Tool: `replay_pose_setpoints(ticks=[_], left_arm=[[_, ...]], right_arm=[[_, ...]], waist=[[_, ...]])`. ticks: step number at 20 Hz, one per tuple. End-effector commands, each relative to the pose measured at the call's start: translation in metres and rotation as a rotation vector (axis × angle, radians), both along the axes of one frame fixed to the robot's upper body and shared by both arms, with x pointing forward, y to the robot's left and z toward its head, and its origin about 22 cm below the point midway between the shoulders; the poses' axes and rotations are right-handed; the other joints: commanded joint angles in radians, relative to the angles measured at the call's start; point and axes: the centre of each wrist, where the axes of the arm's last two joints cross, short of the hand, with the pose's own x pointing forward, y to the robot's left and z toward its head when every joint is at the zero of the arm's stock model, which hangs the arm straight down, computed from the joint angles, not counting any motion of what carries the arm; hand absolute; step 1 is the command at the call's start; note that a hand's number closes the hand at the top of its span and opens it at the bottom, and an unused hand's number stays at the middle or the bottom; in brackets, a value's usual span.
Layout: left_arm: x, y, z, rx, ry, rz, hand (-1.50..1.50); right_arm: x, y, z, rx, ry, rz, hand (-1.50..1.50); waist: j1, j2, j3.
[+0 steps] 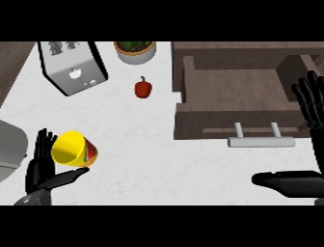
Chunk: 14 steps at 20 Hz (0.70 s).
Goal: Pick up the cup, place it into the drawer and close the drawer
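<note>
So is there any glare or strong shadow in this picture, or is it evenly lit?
Head view: even, soft light on the white counter, no glare; only a faint shadow under the red pepper and dimness inside the open drawer; the yellow cup by the left hand looks bright, without hard highlights.

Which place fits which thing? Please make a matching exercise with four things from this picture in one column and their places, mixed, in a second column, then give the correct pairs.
Things:
1. yellow cup
2. red pepper
3. potted plant
4. drawer

Places:
A. at the counter's far edge, beside the toaster
B. pulled open, in front of the right hand
C. next to the left hand, standing upright
D. between the toaster and the drawer

Pairs: 1-C, 2-D, 3-A, 4-B
</note>
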Motion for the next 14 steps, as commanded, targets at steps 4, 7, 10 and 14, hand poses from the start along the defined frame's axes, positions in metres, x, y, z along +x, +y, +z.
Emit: replay_pose_setpoints(ticks=[4,7,10,14], left_arm=[[0.015,-0.011,0.004,-0.094,-0.108,-0.067,-1.5],[0.006,-0.004,0.001,-0.127,-0.124,-0.109,-1.5],[0.006,-0.019,-0.004,-0.164,-0.161,-0.129,-1.5],[0.021,-0.033,0.001,-0.227,-0.179,-0.188,1.5]], right_arm=[[0.0,-0.006,-0.006,0.006,0.0,0.001,-1.5],[0.018,0.005,0.004,0.024,-0.01,0.003,-1.5],[0.004,-0.001,-0.002,0.011,0.01,-0.001,-1.5],[0.017,-0.006,0.006,0.007,0.015,0.011,-1.5]], waist=[[-0.001,0.0,0.0],[-0.001,0.004,-0.002],[-0.006,0.003,-0.002],[0.004,0.001,-0.001]])
